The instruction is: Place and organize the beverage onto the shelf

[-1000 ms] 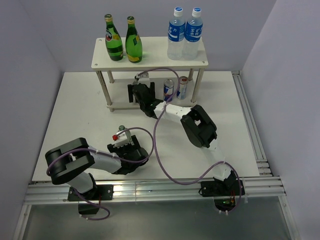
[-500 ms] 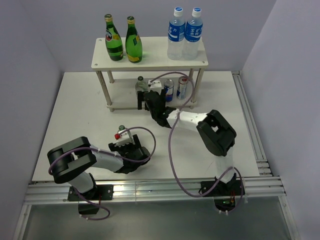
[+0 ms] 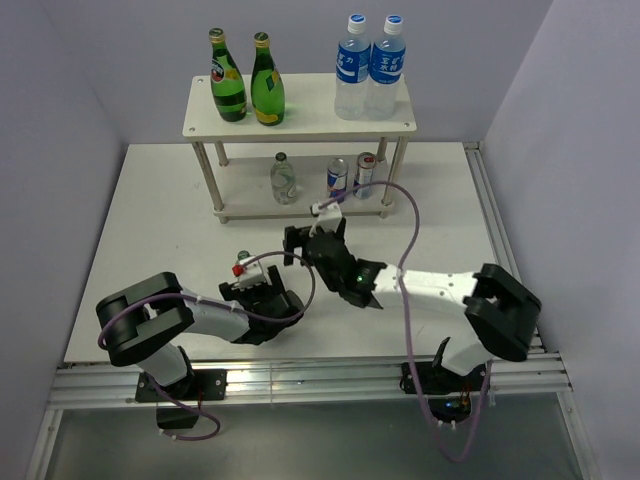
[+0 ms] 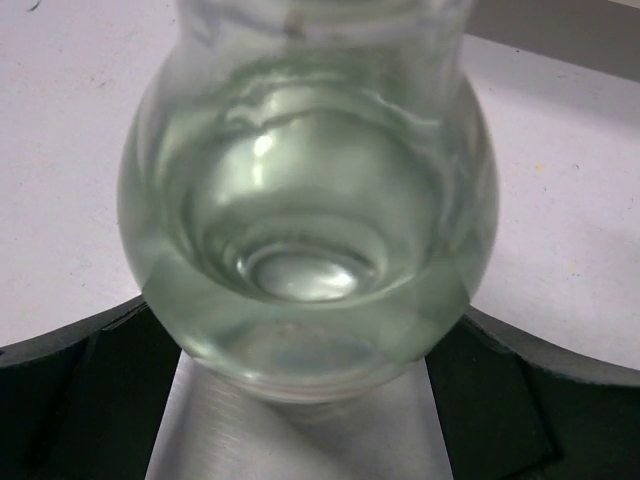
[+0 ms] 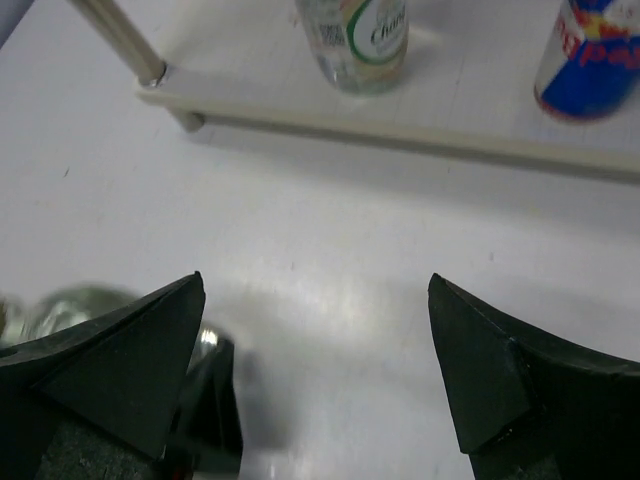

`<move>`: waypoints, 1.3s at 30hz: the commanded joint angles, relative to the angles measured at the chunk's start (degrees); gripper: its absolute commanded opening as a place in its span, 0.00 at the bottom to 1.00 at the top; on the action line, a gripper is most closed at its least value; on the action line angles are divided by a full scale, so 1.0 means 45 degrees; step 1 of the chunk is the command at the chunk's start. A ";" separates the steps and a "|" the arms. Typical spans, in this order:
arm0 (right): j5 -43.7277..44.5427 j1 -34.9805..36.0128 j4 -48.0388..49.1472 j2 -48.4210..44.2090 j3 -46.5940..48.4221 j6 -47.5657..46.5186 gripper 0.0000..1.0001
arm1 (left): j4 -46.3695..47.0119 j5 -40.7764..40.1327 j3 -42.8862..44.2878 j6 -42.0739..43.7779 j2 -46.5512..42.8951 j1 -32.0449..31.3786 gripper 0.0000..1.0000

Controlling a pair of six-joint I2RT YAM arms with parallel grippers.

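Observation:
The shelf (image 3: 300,118) stands at the back. Two dark-green bottles (image 3: 247,88) are on its top board at the left. On the lower board stand a squat clear bottle (image 3: 283,179) and two cans (image 3: 350,175). That bottle (image 5: 355,40), one can (image 5: 590,55) and the lower board (image 5: 400,135) also show in the right wrist view. My right gripper (image 3: 303,243) (image 5: 315,285) is open and empty over the table, in front of the shelf. My left gripper (image 3: 252,288) is open around the second squat clear bottle (image 3: 243,262) (image 4: 305,200) near the table's front.
Two tall water bottles with blue caps (image 3: 368,68) stand on the top board at the right. The shelf's thin white legs (image 3: 208,178) stand on the white table (image 3: 150,220). The two grippers are close together near the table's middle.
My right gripper has let go of the squat clear bottle on the lower board and pulled back toward the front, open. The left arm has stayed put with its bottle.

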 commanded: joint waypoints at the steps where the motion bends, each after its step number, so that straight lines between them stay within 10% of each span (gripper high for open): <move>1: 0.1096 0.1419 -0.0284 -0.1990 -0.1553 0.0922 1.00 | 0.0479 -0.0648 0.0323 0.0704 0.0051 0.0090 0.99; 17: 0.3109 0.5371 -0.3681 -0.5922 -0.4565 0.3598 1.00 | 0.5732 0.0562 -0.0341 0.5196 0.0344 0.1729 0.94; 24: 0.4124 0.5781 -0.4990 -0.7870 -0.4642 0.3970 1.00 | 0.6047 0.0758 -0.0166 0.5569 0.0559 0.2043 0.65; 28: 0.4633 0.5859 -0.5908 -0.9335 -0.4799 0.4048 1.00 | 0.5794 0.0758 -0.0243 0.5354 0.0325 0.2023 0.07; 39: 0.6058 0.5938 -0.7824 -1.1586 -0.5131 0.4107 1.00 | 0.5459 0.0797 0.0498 0.6425 -0.0456 0.2043 0.00</move>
